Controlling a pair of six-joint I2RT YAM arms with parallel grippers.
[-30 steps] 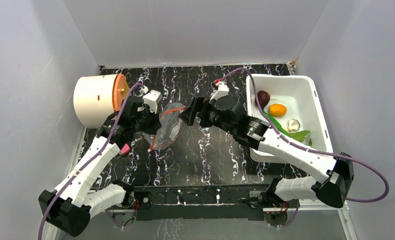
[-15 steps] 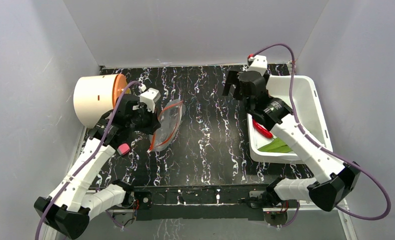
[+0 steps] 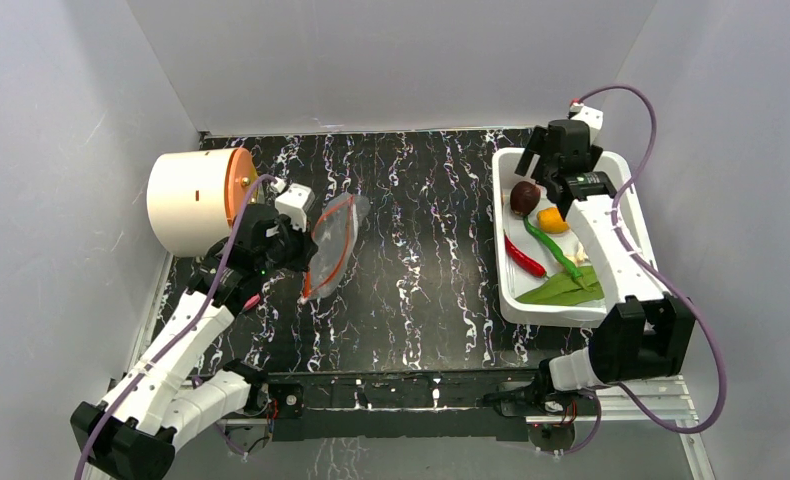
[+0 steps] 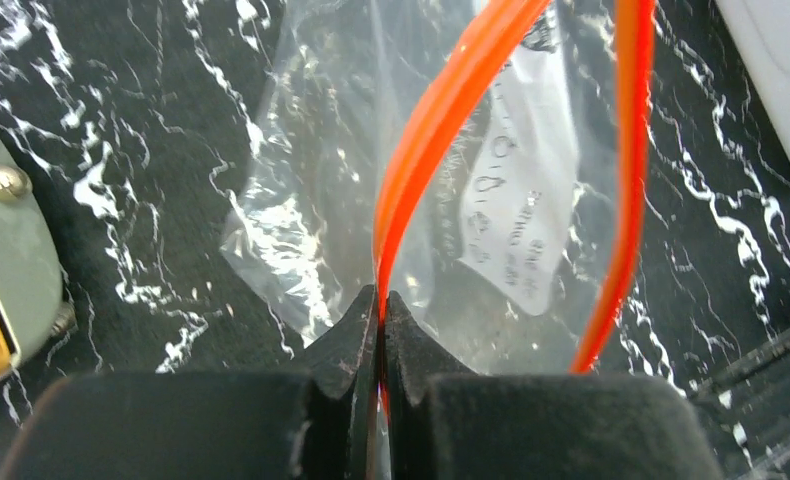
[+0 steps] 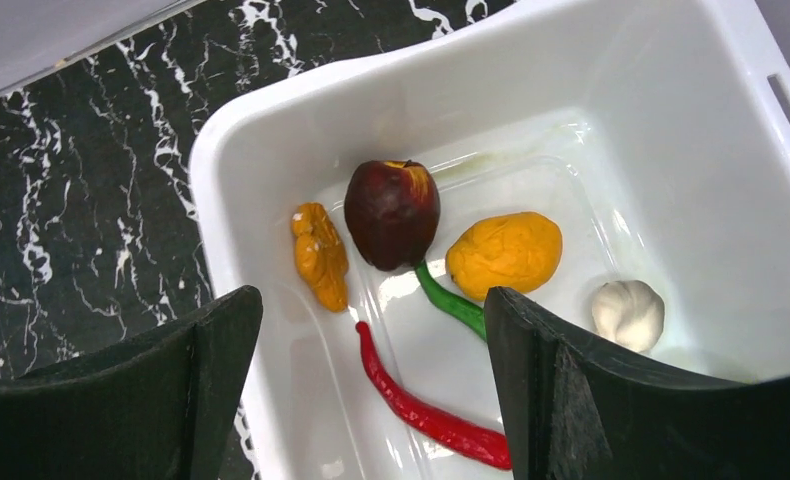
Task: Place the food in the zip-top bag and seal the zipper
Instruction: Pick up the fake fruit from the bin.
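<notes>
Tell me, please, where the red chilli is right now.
In the top view the chilli lies in the white bin on the right, just left of the green pepper, near the maroon fruit.

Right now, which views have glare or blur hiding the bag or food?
Left wrist: zip-top bag glints on its crinkles; left gripper blurred, close to the lens. Right wrist: white bin floor shines, maroon fruit sharp. Top external: even light.
</notes>
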